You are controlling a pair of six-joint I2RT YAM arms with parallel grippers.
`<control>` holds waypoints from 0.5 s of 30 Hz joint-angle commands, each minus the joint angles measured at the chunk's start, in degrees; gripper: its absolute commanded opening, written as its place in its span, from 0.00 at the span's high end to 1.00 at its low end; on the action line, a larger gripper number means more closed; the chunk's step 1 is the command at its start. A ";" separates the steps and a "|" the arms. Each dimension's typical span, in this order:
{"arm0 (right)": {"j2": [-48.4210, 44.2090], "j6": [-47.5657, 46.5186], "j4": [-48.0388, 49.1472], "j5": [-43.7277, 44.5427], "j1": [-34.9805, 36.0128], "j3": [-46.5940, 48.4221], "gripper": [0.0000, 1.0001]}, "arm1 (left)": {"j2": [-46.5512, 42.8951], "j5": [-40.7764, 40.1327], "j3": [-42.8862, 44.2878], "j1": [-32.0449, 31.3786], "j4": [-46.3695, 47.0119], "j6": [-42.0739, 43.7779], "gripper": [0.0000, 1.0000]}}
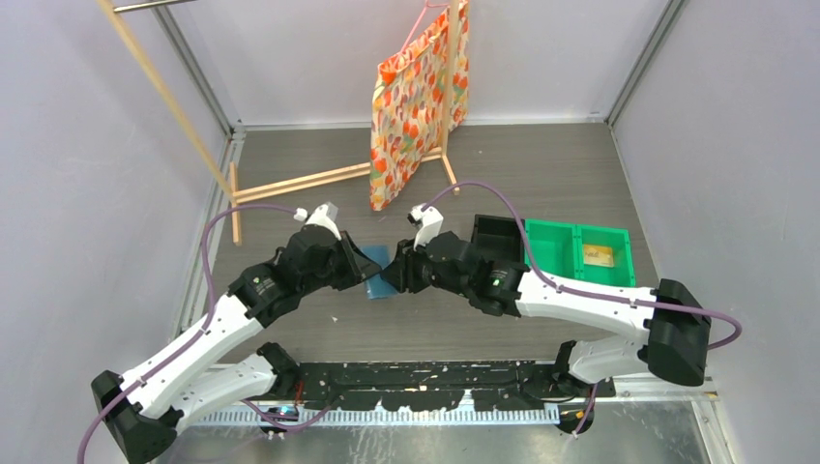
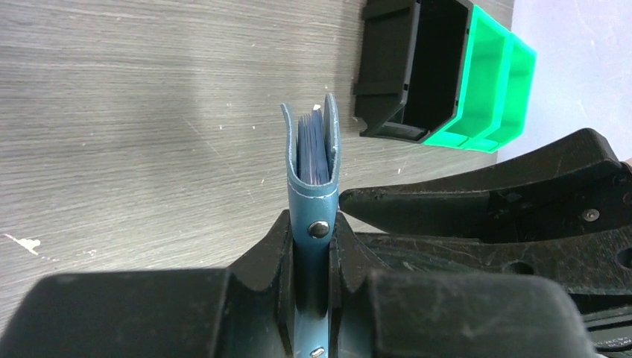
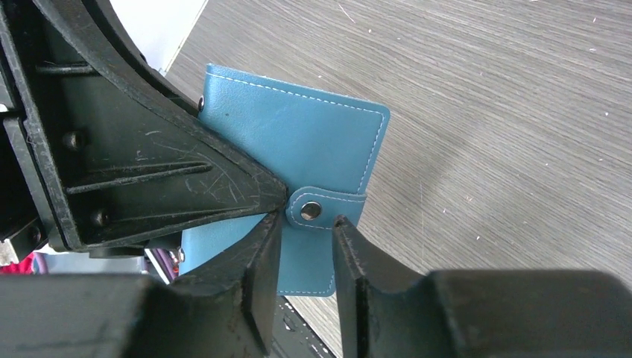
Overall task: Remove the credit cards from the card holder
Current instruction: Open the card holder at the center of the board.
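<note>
Top view: the card holder [image 1: 375,261] sits between left gripper [image 1: 360,267] and right gripper [image 1: 392,278]; left wrist view: left jaws pinch its riveted edge, credit cards [image 2: 313,149] inside just ahead; right wrist view: right jaws, parted, straddle the snap tab [image 3: 311,210], where an off-centre pull may slip off.

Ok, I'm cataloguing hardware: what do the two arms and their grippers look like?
The left arm and right arm: white links, black joints, a purple cable trailing each. The left gripper and right gripper: black, with scuffed tapered fingers.
</note>
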 commanded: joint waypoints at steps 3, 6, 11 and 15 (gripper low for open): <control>3.21 -0.28 3.34 6.50 -0.12 2.05 0.72 | -1.06 6.49 0.57 -0.91 5.86 -2.15 1.00; 3.38 0.27 1.47 9.22 -0.17 2.58 0.84 | -1.87 6.11 0.06 -0.92 5.63 -2.36 1.00; 2.93 1.27 1.01 12.15 -0.38 1.63 0.99 | -2.67 6.01 -0.27 -0.93 4.84 -2.71 1.00; 3.49 2.49 -0.03 13.79 -0.61 1.52 0.99 | -3.88 4.71 -0.17 -0.92 3.64 -2.55 0.99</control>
